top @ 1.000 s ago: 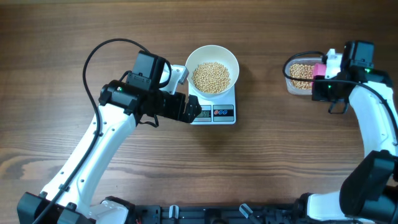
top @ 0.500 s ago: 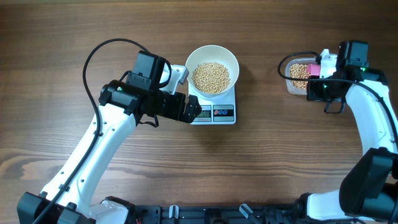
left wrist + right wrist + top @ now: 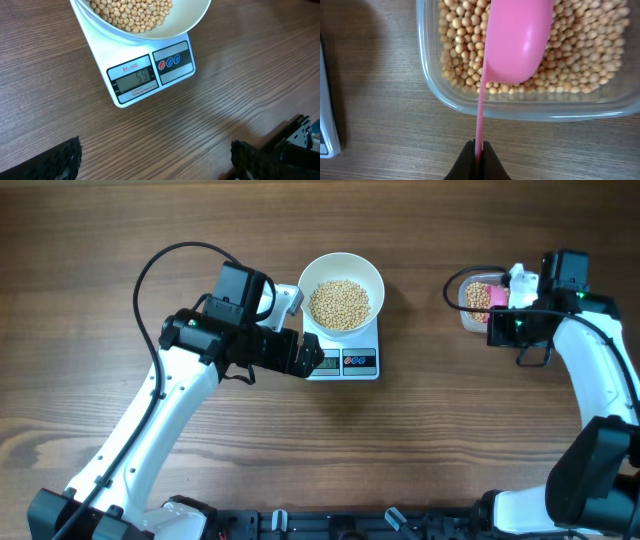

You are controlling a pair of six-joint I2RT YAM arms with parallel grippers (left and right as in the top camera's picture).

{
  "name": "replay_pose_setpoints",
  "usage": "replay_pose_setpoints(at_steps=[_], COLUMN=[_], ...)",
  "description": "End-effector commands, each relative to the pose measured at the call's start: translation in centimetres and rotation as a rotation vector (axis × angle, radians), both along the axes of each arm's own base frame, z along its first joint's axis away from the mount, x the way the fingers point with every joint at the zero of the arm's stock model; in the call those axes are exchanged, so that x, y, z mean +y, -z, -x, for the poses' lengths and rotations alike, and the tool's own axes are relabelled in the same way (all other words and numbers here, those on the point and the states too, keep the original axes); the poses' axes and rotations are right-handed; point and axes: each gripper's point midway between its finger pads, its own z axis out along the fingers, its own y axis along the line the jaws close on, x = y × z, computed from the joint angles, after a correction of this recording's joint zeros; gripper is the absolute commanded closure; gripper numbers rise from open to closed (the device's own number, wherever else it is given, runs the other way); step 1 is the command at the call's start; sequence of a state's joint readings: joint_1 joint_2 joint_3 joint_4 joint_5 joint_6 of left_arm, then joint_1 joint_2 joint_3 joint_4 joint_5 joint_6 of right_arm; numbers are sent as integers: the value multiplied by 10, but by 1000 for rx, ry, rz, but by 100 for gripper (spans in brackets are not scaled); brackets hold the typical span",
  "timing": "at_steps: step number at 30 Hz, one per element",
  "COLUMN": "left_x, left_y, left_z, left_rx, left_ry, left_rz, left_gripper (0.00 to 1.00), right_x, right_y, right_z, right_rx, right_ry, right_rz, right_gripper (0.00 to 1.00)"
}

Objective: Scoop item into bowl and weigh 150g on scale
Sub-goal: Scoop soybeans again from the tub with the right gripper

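The white bowl (image 3: pixel 342 272) stands on the scale (image 3: pixel 345 362) and holds a heap of tan beans (image 3: pixel 339 303). In the left wrist view the scale's lit display (image 3: pixel 134 79) faces me below the bowl (image 3: pixel 192 20); its digits are hard to read. My left gripper (image 3: pixel 156 162) hangs open over bare wood in front of the scale, just left of it (image 3: pixel 300 356) from overhead. My right gripper (image 3: pixel 478 160) is shut on the thin handle of a pink scoop (image 3: pixel 517 40). The scoop's back faces up over the beans (image 3: pixel 580 65) in the clear container (image 3: pixel 520 107).
The clear container (image 3: pixel 470 298) sits at the far right of the wooden table, well apart from the scale. A black cable (image 3: pixel 165 265) loops off the left arm. The right arm (image 3: pixel 600 380) runs along the table's right edge.
My right gripper has shifted left with the pink scoop, further over the container. The left arm, bowl and scale have not moved.
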State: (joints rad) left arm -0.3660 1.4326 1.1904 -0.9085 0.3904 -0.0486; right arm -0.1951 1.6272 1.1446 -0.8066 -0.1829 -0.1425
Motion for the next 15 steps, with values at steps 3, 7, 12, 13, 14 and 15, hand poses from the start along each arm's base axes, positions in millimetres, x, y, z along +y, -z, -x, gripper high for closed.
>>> replay_pose_setpoints(at_steps=[3,7,12,13,14,15], left_x=[-2,-2,-2,-2,-2,-2], left_y=[-1,-1,-1,-1,-1,-1], left_z=[-1,-1,-1,-1,-1,-1], left_rx=[-9,-8,-9,-8,-8,-9], left_ry=[19,19,19,19,19,19], left_rz=[5,5,5,5,5,5], left_gripper=[0,0,0,0,0,0], right_x=[24,25,23,20,17,15], right_y=[9,6,-2,-3,-4,-7], right_z=[4,-1,-3,-3,-3,-3], right_rx=[15,2,-17,-17,-22,-31], right_ry=[-44,24,82,111,125,137], right_rz=[-119,-173,-293,-313,-331,-361], right_gripper=[96,96,96,96,96,96])
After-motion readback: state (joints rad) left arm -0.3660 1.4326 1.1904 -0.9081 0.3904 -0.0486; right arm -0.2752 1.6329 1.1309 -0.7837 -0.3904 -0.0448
